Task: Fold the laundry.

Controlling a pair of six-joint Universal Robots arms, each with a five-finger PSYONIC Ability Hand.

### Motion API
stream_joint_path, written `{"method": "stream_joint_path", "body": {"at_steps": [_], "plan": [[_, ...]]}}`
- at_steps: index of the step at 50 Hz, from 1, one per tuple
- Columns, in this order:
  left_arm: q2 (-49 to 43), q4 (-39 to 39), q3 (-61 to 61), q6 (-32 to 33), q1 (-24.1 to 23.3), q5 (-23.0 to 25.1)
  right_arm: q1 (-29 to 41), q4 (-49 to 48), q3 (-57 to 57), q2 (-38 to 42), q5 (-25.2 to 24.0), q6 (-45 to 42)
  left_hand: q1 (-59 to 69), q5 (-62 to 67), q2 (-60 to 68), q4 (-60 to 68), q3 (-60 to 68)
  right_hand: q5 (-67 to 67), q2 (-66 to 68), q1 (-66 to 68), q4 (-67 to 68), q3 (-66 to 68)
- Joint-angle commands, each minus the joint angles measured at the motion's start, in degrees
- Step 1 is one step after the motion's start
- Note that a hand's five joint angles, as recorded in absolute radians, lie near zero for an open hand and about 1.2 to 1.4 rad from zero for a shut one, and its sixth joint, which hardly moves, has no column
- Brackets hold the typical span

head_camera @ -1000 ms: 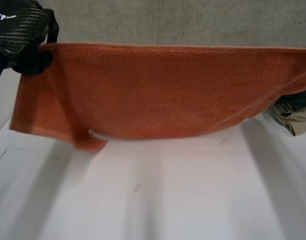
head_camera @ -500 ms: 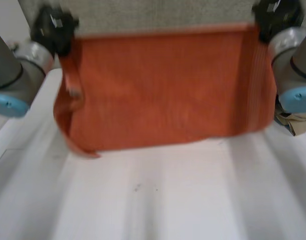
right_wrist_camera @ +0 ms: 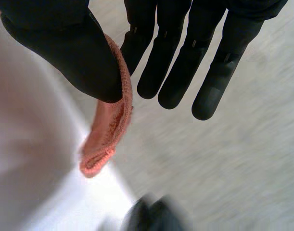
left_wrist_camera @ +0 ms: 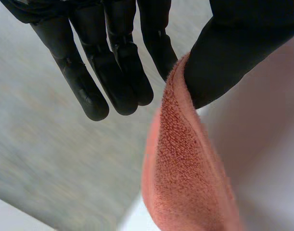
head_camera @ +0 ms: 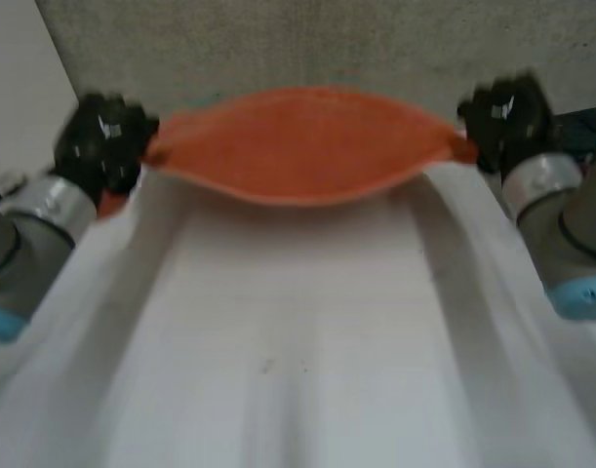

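An orange towel [head_camera: 298, 146] is stretched between my two hands over the far edge of the white table [head_camera: 298, 341], sagging toward me in the middle. My left hand [head_camera: 102, 141] holds its left end and my right hand [head_camera: 507, 117] its right end. In the left wrist view the towel's edge [left_wrist_camera: 185, 168] is pinched between the thumb and the straight fingers [left_wrist_camera: 113, 62]. In the right wrist view the towel's corner [right_wrist_camera: 106, 139] hangs from the same kind of pinch, thumb against fingers [right_wrist_camera: 180, 62].
A grey wall stands beyond the table's far edge. A dark blurred thing [right_wrist_camera: 151, 214] sits below the right hand's end of the towel. Bare table top lies between the arms on my side of the towel.
The towel hung as a wide curtain before; both hands have carried it away from me and lower, so it now shows as a narrow sagging band at the far edge.
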Motion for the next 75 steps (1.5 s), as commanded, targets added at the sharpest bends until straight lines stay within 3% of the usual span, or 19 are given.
{"method": "stream_joint_path", "body": {"at_steps": [1, 4, 10, 13, 21, 28, 33, 36, 40, 49, 53, 59, 64, 69, 75], "plan": [[-9.44, 0.26, -5.24, 0.37, 2.72, 2.49, -4.88, 4.61, 6.64, 1.69, -2.54, 3.46, 14.17, 13.14, 11.41, 11.14, 11.48, 12.18, 12.55, 15.14, 11.26, 11.76], [-12.09, 0.17, -5.24, 0.72, 3.77, 3.1, -5.85, 4.78, 7.35, 3.27, -3.42, 3.73, 11.86, 10.83, 9.1, 8.83, 9.17, 12.18, 12.55, 15.14, 11.26, 11.76], [-13.67, 0.26, -5.15, 1.86, 6.5, 4.24, -7.07, 4.87, 8.93, 3.54, -4.38, 3.99, -4.79, -5.82, -7.55, -7.82, -7.48, 12.18, 12.55, 15.14, 11.26, 11.76], [-14.46, 0.0, -5.24, 1.95, 7.55, 5.74, -7.87, 4.87, 9.81, 3.45, -4.38, 3.99, -21.62, -22.64, -24.38, -24.65, -24.31, 12.18, 12.55, 15.14, 11.26, 11.76], [-14.2, -2.02, -6.82, 0.37, 9.22, 7.5, -7.96, 4.87, 10.42, 3.45, -4.3, 3.99, -22.98, -24.01, -25.74, -26.01, -25.67, 12.18, 12.55, 15.14, 11.26, 11.76], [-13.85, -4.04, -6.82, -6.65, 9.14, 7.24, -7.96, 4.87, 10.42, 3.36, -4.3, 3.99, -21.48, -22.5, -24.24, -24.51, -24.17, 12.18, 12.55, 15.14, 11.26, 11.76], [-14.02, -4.4, -6.03, -10.09, 8.79, 7.24, -7.87, 5.05, 10.6, 3.19, -4.03, 3.38, 14.08, 13.05, 11.32, 11.05, 11.39, 12.18, 12.55, 15.14, 11.26, 11.76], [-13.24, -4.92, -5.68, -9.92, 8.52, 6.71, -7.69, 5.22, 10.6, 1.96, -3.95, 3.11, 14.17, 13.14, 11.41, 11.14, 11.48, 12.18, 12.55, 15.14, 11.26, 11.76], [-5.08, -9.83, -4.36, -10.53, 8.0, 4.78, -7.6, 8.81, 9.55, -4.8, -3.95, 2.58, 14.17, 13.14, 11.41, 11.14, 11.48, 12.18, 12.55, 15.14, 11.26, 11.76], [18.37, -24.5, -0.85, -9.56, 6.77, 2.58, -7.96, 32.7, 1.21, -18.07, -4.04, -6.98, 14.17, 13.14, 11.41, 11.14, 11.48, 12.18, 12.55, 15.14, 11.26, 11.76], [22.01, -29.34, -0.58, -7.9, 7.03, 2.4, -7.96, 38.34, -2.22, -19.58, -2.55, -13.74, 14.17, 13.14, 11.41, 11.14, 11.48, 12.18, 12.55, 15.14, 11.26, 11.76], [16.58, -32.26, -0.85, 0.36, 6.59, 1.18, -7.96, 40.73, -3.11, -17.13, 1.32, -19.82, 14.17, 13.14, 11.41, 11.14, 11.48, 12.18, 12.55, 15.14, 11.26, 11.76], [5.33, -32.08, 0.47, 5.55, 6.15, -2.16, -6.82, 40.56, -5.3, -5.99, 5.01, -20.62, 14.17, 13.14, 11.41, 11.14, 11.48, 12.18, 12.55, 15.14, 11.26, 11.76], [-8.38, -29.45, 10.3, 6.52, 3.26, -4.72, -5.5, 36.87, -10.22, 2.99, 6.42, -19.22, 14.17, 13.14, 11.41, 11.14, 11.48, 12.18, 12.55, 15.14, 11.26, 11.76], [-15.16, -21.38, 24.88, 6.78, 0.88, -5.16, -2.69, 26.16, -20.58, 9.95, 8.27, -17.02, 14.17, 13.14, 11.41, 11.14, 11.48, 12.18, 12.55, 15.14, 11.26, 11.76]]}}
